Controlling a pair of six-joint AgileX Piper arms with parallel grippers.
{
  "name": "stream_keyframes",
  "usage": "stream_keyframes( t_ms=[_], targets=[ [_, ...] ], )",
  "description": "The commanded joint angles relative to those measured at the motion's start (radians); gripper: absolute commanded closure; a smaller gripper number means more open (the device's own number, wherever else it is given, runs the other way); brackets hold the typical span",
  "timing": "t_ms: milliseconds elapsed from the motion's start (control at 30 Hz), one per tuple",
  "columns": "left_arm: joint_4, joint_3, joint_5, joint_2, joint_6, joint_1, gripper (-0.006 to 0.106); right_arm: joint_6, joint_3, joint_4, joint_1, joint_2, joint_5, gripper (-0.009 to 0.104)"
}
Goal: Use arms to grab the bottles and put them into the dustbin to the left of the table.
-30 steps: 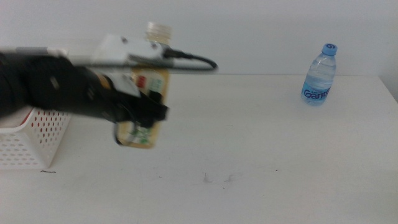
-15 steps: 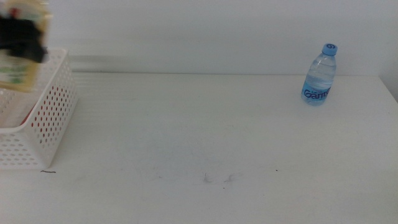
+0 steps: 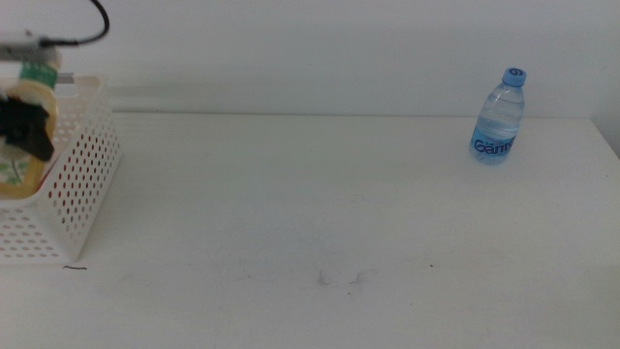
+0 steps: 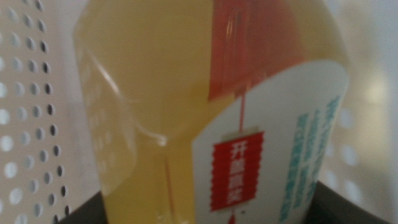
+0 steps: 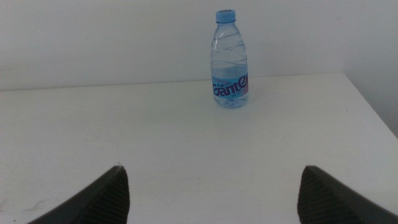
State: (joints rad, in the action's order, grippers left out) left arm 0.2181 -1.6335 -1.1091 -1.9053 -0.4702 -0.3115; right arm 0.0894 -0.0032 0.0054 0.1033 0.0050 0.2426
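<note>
My left gripper (image 3: 27,128) is at the far left, shut on the yellow tea bottle (image 3: 17,174), which hangs partly inside the white perforated dustbin (image 3: 82,165). In the left wrist view the tea bottle (image 4: 174,81) fills the picture, with the dustbin wall (image 4: 25,93) close beside it. A clear blue-capped water bottle (image 3: 499,116) stands upright at the table's far right. My right gripper (image 5: 214,199) is open with nothing in it, facing the water bottle (image 5: 231,62) from a distance; it does not show in the middle view.
The white table (image 3: 320,204) has faint scuff marks (image 3: 339,278) near its front middle. A black cable (image 3: 92,24) loops above the left arm. The table's right edge lies just past the water bottle.
My left arm swung left with the tea bottle, from over the table to above the dustbin, then lowered it partly into the dustbin. The water bottle has not moved.
</note>
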Motion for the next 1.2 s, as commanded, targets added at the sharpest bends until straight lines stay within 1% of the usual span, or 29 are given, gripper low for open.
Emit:
stream_keyframes(
  t_ms=[0,67,133,267,300,400,433,667,733,833,933,1000,1167],
  targets=[
    [0.005,-0.019,0.031,-0.016,-0.006,-0.001,0.101,-0.003,0.003,-0.005,-0.006,-0.005,-0.01,0.006],
    [-0.002,-0.019,0.035,-0.038,-0.016,-0.001,0.096,-0.003,0.003,-0.005,-0.006,-0.005,-0.01,0.006],
    [-0.008,-0.017,0.042,-0.055,-0.026,-0.001,0.084,-0.003,0.003,-0.005,-0.006,-0.005,-0.01,0.006],
    [-0.042,-0.017,0.06,-0.074,-0.027,-0.001,0.049,-0.003,0.003,-0.005,-0.006,-0.005,-0.01,0.006],
    [-0.051,-0.017,0.062,-0.074,-0.027,-0.001,0.035,-0.003,0.003,-0.005,-0.006,-0.005,-0.01,0.006],
    [-0.074,-0.024,0.059,-0.05,0.026,-0.001,0.007,-0.003,0.003,-0.005,-0.006,-0.005,-0.01,0.006],
    [-0.076,-0.029,0.051,-0.039,0.053,-0.001,0.006,-0.003,0.003,-0.005,-0.006,-0.005,-0.01,0.006],
    [-0.008,-0.067,-0.069,0.158,0.048,0.037,0.007,-0.001,0.003,-0.005,-0.006,-0.005,-0.01,0.006],
    [0.044,-0.067,-0.097,0.232,0.034,0.06,0.007,-0.001,0.003,-0.005,-0.006,-0.005,-0.01,0.006],
    [0.156,-0.067,-0.112,0.351,0.027,0.108,0.007,-0.001,0.003,-0.005,-0.006,-0.005,-0.01,0.006],
    [0.281,-0.029,-0.112,0.493,-0.024,0.189,0.007,-0.001,0.003,-0.005,-0.006,-0.005,-0.01,0.006],
    [0.324,-0.001,-0.112,0.582,-0.052,0.254,0.007,-0.001,0.003,-0.005,-0.006,-0.005,-0.01,0.006],
    [0.325,0.047,-0.112,0.758,-0.046,0.457,0.007,-0.001,0.003,-0.005,-0.006,-0.005,-0.01,0.006]
  ],
)
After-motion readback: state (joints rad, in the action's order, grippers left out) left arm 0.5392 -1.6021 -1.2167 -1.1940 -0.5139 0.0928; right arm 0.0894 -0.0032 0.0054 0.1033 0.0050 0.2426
